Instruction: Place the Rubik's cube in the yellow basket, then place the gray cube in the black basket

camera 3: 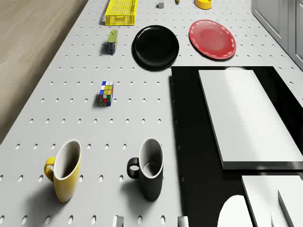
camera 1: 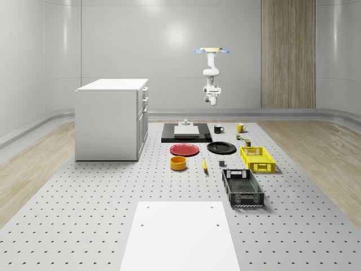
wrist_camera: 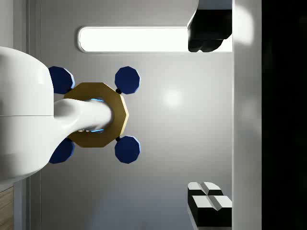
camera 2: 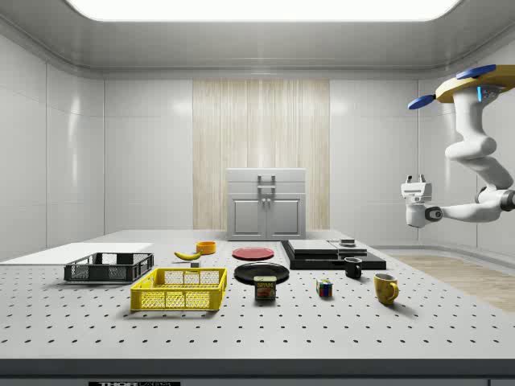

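The Rubik's cube stands on the perforated table between the two mugs and a food can. Further along the same side are the yellow basket, then the black basket. The small gray cube lies beside the yellow basket. My drone hovers high above the table's far end, near the mugs. The gripper hangs well above the table, turned up toward the drone, open and holding nothing.
A black mug and a yellow mug stand near the Rubik's cube. A black slab carries a white block. A black plate, red plate, can, banana, yellow bowl and white cabinet share the table.
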Robot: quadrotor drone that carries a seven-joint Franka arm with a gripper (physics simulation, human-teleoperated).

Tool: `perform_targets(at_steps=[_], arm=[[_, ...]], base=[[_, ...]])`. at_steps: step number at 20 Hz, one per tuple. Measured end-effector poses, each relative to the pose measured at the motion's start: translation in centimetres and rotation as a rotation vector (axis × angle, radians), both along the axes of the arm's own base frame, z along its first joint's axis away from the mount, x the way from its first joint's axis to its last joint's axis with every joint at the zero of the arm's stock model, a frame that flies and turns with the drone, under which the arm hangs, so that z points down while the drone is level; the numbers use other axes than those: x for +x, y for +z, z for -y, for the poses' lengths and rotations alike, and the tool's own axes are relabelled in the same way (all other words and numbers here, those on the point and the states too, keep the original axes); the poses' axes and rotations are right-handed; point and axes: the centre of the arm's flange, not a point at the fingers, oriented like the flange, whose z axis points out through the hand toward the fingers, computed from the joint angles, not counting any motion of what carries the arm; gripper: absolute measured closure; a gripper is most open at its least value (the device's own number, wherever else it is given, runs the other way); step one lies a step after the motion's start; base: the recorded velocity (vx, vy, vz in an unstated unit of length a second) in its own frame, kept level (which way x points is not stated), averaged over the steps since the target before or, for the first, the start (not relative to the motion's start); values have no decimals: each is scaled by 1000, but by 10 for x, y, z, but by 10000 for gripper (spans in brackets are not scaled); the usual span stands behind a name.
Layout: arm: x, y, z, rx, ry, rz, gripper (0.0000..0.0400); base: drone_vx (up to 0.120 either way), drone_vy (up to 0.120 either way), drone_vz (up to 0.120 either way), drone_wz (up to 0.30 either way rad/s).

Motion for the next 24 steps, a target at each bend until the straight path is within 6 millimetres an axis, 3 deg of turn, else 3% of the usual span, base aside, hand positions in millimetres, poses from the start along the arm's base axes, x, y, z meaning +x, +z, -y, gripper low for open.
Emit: perform_targets(at_steps=[8, 12, 24], arm=[[-3, 56, 0, 0, 0, 6, 0], [-1, 75, 0, 0, 0, 9, 0], [-1, 92, 0, 0, 0, 19, 0]], base=[[0, 0, 0, 0], [0, 110, 0, 0], [13, 120, 0, 0]])
